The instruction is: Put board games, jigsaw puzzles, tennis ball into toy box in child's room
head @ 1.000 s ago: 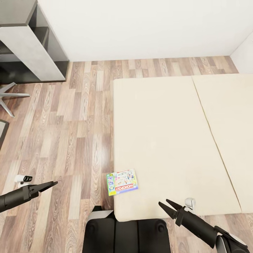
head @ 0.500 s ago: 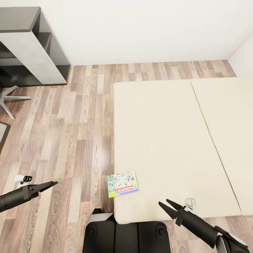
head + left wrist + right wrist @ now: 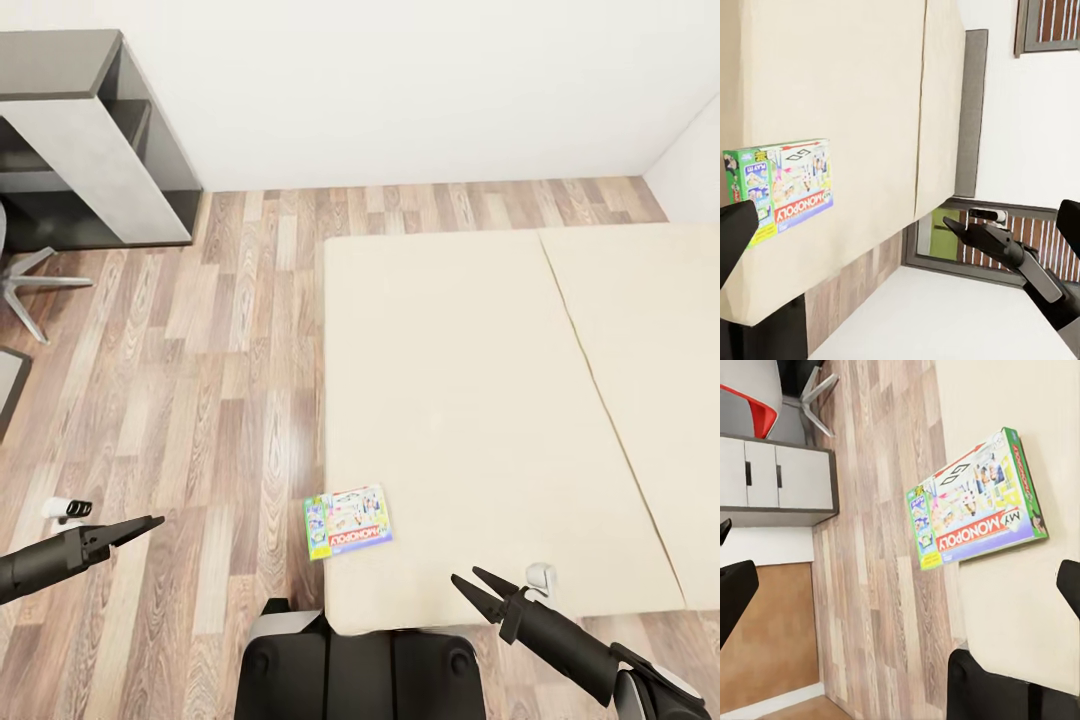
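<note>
One board game (image 3: 347, 521), a thin white-green box with a red strip, lies flat at the near left corner of the bed (image 3: 470, 400), slightly over its edge. It also shows in the left wrist view (image 3: 784, 187) and the right wrist view (image 3: 979, 510). My left gripper (image 3: 145, 524) hangs open over the floor, left of the bed and apart from the box. My right gripper (image 3: 468, 580) is open above the bed's near edge, right of the box, with nothing between its fingers (image 3: 1069, 585). The table, toy box, jigsaw puzzles and tennis ball are out of view.
A grey shelf unit (image 3: 90, 140) stands against the white wall at the back left, with a chair's star base (image 3: 35, 285) in front of it. Wood-plank floor (image 3: 200, 400) lies left of the bed. My black base (image 3: 360, 670) touches the bed's near edge.
The whole picture has slid down a little, so the camera moved. Both arms keep their pose and the board game lies where it was.
</note>
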Robot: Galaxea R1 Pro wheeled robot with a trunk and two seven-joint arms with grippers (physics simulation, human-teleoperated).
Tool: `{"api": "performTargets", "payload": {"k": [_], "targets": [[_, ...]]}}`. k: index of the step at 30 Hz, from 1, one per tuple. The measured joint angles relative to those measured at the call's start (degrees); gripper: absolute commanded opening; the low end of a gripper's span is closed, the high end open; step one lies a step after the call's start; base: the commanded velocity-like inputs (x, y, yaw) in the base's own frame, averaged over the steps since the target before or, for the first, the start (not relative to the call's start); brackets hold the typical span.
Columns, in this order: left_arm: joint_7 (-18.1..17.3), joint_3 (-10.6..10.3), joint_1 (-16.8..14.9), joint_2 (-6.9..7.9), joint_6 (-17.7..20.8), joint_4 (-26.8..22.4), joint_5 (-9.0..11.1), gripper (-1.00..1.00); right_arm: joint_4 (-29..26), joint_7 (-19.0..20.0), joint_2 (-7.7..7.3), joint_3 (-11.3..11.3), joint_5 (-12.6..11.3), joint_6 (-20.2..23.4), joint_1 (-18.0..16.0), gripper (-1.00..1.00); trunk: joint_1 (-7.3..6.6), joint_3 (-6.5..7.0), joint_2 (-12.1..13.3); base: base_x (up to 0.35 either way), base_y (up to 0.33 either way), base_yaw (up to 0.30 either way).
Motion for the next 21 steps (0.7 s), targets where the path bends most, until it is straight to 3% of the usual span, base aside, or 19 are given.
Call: {"api": "performTargets", "payload": {"k": [21], "targets": [[0.0, -0.01, -0.03, -0.03, 0.0, 0.01, -0.01, 1.0, -0.04, 0.01, 0.01, 0.01, 0.03, 0.02, 0.0, 1.0, -0.01, 0.02, -0.01, -0.029, 0.0, 0.0]]}}
